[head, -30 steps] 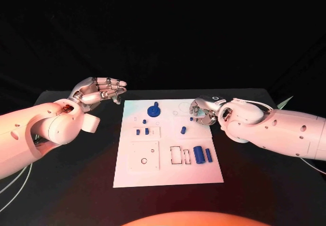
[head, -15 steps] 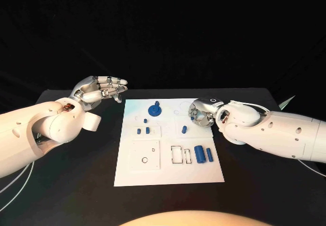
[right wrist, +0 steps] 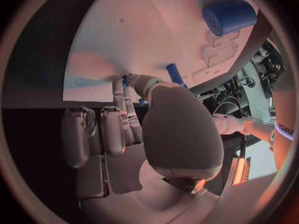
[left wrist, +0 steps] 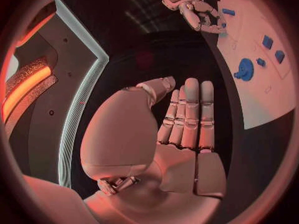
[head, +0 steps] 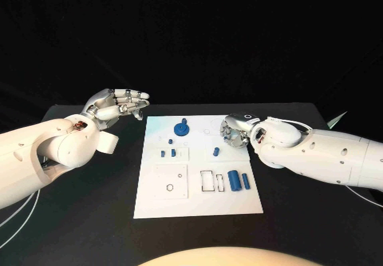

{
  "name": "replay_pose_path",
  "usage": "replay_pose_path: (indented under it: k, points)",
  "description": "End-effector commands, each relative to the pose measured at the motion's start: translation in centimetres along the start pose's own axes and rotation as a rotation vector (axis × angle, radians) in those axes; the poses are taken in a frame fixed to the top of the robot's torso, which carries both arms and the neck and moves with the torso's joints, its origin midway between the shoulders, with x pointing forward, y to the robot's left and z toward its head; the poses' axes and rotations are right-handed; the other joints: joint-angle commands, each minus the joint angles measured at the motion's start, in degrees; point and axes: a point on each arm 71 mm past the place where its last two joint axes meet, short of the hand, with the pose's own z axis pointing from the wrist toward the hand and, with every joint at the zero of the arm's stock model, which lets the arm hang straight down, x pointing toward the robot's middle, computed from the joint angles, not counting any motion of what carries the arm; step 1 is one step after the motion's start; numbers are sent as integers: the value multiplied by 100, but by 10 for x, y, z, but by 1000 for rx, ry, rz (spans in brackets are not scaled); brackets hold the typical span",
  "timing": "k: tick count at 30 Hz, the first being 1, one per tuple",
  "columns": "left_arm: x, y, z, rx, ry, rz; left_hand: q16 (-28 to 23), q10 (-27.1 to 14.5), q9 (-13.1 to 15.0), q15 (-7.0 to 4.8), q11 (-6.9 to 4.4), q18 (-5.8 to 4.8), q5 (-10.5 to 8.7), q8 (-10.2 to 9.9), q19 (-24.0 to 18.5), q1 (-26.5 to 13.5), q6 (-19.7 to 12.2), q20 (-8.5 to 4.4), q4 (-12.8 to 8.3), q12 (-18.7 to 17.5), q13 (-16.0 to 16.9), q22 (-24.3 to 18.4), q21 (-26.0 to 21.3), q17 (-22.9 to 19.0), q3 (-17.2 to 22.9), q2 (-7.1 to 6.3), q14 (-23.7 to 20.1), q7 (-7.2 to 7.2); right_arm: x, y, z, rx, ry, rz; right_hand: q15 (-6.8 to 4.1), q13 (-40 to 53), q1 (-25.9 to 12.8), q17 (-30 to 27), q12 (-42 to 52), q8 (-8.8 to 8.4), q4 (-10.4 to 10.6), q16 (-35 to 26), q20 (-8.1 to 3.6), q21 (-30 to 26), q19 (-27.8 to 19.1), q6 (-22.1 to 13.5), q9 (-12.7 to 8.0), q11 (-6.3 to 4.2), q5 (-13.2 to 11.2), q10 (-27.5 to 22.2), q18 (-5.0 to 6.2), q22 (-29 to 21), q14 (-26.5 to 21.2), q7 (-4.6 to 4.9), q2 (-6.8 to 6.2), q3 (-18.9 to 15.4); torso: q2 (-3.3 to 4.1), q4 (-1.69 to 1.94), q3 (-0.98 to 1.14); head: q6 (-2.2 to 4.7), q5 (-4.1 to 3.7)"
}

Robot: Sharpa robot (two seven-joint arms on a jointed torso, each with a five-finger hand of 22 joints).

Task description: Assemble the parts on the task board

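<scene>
One flat white rectangular task board point(head: 200, 191) lies mid-tabletop, carrying about eight small blue plastic parts point(head: 234, 181), including one round gear point(head: 182, 130) near its far edge. The left hand point(head: 118, 105) hovers off the board's far-left corner, fingers straight, holding nothing. The right hand point(head: 234, 133) reaches over the board's right edge, fingers curled; its grasp is unclear.

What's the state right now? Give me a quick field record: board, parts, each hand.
board: white task board flat on the black table
gear part: blue gear near the board's far edge
cylinder part: large blue cylinder at the board's right side, slim blue bar beside it
small parts: small blue pieces mid-board
left hand: left hand raised off the board's left side, holding nothing, fingers apart
right hand: right hand over the board's far right area, fingertips by a small blue peg; grasp unclear
</scene>
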Motion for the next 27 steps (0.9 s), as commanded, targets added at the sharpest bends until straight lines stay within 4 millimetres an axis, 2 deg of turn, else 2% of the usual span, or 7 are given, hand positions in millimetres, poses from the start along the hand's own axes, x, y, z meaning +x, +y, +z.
replay_pose_path:
  k: [1, 7, 13, 27]
  points:
    - [2, -2, 0, 10, 11, -12, -26, -45, -7, 21, 6, 73, -1, -32, -41, -23, -44, 14, -20, 32, -6, -6, -27, -6, -20, 42, -15, -5, 11, 3, 0, 16, 59, -45, -50, -68, 23, -121, -65, 20, -40, -45, -28, 104, 350, 63, 16, -27, -12, 31, -59, 1138, 219, 12, 82, 31, -3, 4, -1, -20, -3]
    - [2, -1, 0, 6, 12, -10, -30, -60, -9, 24, 11, 73, 0, -39, -38, -21, -57, 16, -25, 32, -9, -9, -31, -11, -22, 42, -10, 1, 14, 5, 0, 28, 78, -75, -90, -84, 54, -68, -115, 87, -252, -4, -52, 227, 396, 208, 74, -73, -14, 202, -85, 1209, 242, -33, 181, 137, -4, -4, 1, -29, 1]
    - [1, -1, -1, 3, 15, -5, -34, -76, -12, 27, 16, 74, 1, -46, -35, -16, -69, 18, -34, 32, -12, -12, -34, -15, -25, 39, -6, 7, 15, 7, -2, 37, 65, -100, -169, -73, 95, -118, -141, 178, -589, -26, -101, 306, 422, 390, 157, -157, -5, 493, -101, 1259, 234, -107, 307, 353, -5, -7, 3, -39, -2]
    - [1, -1, -2, 0, 16, 1, -54, -116, -17, 35, 29, 73, 8, -60, -32, -2, -94, 23, -56, 32, -22, -16, -41, -29, -26, 34, -13, 21, 9, 10, -4, 41, -26, -100, -208, -64, 18, -156, -178, 202, -771, -46, -125, 382, 450, 475, 191, -196, -4, 635, -118, 1303, 229, -148, 315, 500, -5, -10, 8, -43, -11]
